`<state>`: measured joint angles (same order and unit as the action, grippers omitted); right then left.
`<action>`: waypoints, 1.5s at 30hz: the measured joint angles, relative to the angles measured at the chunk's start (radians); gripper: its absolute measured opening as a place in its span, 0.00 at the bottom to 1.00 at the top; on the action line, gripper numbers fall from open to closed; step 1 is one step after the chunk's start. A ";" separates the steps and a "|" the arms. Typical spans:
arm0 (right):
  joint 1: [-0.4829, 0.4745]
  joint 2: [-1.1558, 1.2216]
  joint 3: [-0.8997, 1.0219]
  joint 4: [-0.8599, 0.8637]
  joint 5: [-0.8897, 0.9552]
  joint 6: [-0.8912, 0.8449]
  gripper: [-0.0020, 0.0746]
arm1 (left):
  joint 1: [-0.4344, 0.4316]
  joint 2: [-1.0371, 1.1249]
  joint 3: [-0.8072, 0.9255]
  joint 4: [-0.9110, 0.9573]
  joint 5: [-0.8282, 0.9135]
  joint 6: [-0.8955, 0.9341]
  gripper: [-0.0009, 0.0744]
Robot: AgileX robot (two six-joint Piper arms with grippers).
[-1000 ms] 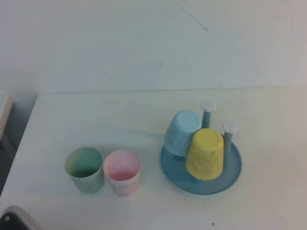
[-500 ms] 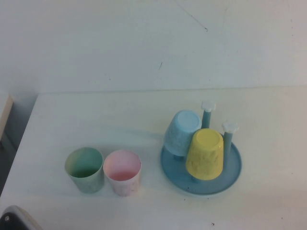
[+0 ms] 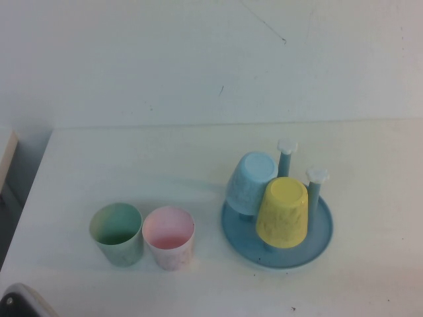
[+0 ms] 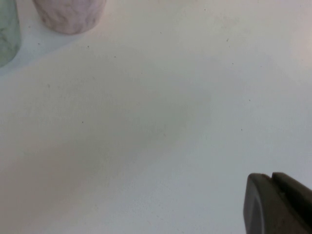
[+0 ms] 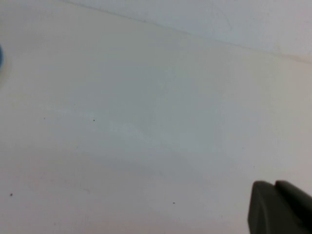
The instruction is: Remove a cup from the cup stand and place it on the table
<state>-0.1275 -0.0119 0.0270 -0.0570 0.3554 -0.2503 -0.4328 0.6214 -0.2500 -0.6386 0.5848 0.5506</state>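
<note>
White wall fills the background behind the plain white flat tabletop (image 3: 132, 158), and I have both arms pulled back out of the working area. From the raised camera, the pale mint-green speckled plastic tumbler (image 3: 117, 233) stands upright on the tabletop, mouth up, at the robot's left and near the front edge, just beside an upright pink plastic cup (image 3: 169, 237); I cannot tell whether the two touch. It is well apart from the round blue plastic cup stand with white-tipped pegs (image 3: 317, 241), so I judge the placing done and only the arms' retreat left, if anything.

On the stand, a light blue cup (image 3: 250, 182) and a yellow cup (image 3: 283, 212) hang upside down on pegs, and two other pegs stand bare.

The tumbler looks tapered, handleless, thin-walled, with a darker green shade inside; I'd expect it to be light and easy to tip.

The left gripper (image 4: 278, 204) shows only as a dark corner above bare tabletop in its wrist view, and the right gripper (image 5: 279, 207) likewise in its own; both are fully closed. Neither holds anything that I can see.
</note>
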 joint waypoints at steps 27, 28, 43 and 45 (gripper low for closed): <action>-0.001 0.000 0.000 0.000 0.000 0.000 0.02 | 0.000 -0.149 0.111 0.213 -0.417 -0.181 0.01; -0.001 0.000 0.000 0.000 0.000 0.000 0.02 | 0.000 -0.174 0.142 0.236 -0.512 -0.208 0.01; -0.001 0.000 0.000 0.000 0.002 0.000 0.02 | 0.406 -0.454 0.277 0.505 -0.702 -0.373 0.01; -0.001 0.000 0.000 0.000 0.002 0.000 0.02 | 0.470 -0.517 0.277 0.539 -0.599 -0.425 0.01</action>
<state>-0.1283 -0.0119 0.0270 -0.0570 0.3573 -0.2503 0.0377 0.1042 0.0271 -0.0998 -0.0143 0.1253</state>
